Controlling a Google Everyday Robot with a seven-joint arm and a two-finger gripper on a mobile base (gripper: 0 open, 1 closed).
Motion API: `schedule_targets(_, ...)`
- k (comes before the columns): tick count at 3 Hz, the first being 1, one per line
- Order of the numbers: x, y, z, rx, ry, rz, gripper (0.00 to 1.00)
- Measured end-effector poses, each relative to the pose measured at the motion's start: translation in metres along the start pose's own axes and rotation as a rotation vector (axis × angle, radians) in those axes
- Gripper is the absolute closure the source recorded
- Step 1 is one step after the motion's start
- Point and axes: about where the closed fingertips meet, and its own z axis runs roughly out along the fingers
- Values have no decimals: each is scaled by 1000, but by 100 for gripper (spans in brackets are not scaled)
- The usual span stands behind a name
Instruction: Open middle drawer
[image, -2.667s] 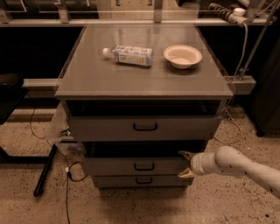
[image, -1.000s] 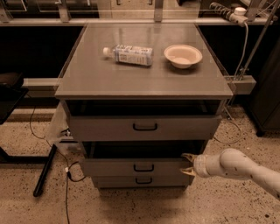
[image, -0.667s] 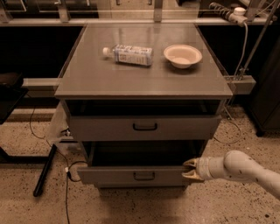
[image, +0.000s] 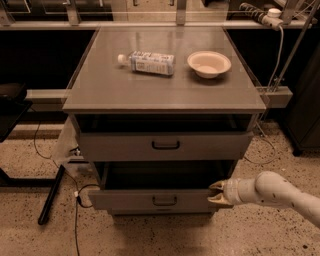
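Middle drawer (image: 130, 200) sticks out past the counter (image: 165, 95) front edge, tray showing. Gripper (image: 216, 193) is below the counter's front right corner, fingers pinching the drawer front's right end, not the handle, likely for a side-on pull. Task looks nearly done

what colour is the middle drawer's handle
Black handle, camera view; gripper at middle drawer right edge.
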Motion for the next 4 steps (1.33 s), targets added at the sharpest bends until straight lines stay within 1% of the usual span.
schedule_targets(2,4,-3,3,-7,2,11,35)
schedule_targets(3,17,-2,9,-22,4,53,12)
schedule_targets(4,17,-2,9,-22,4,53,0)
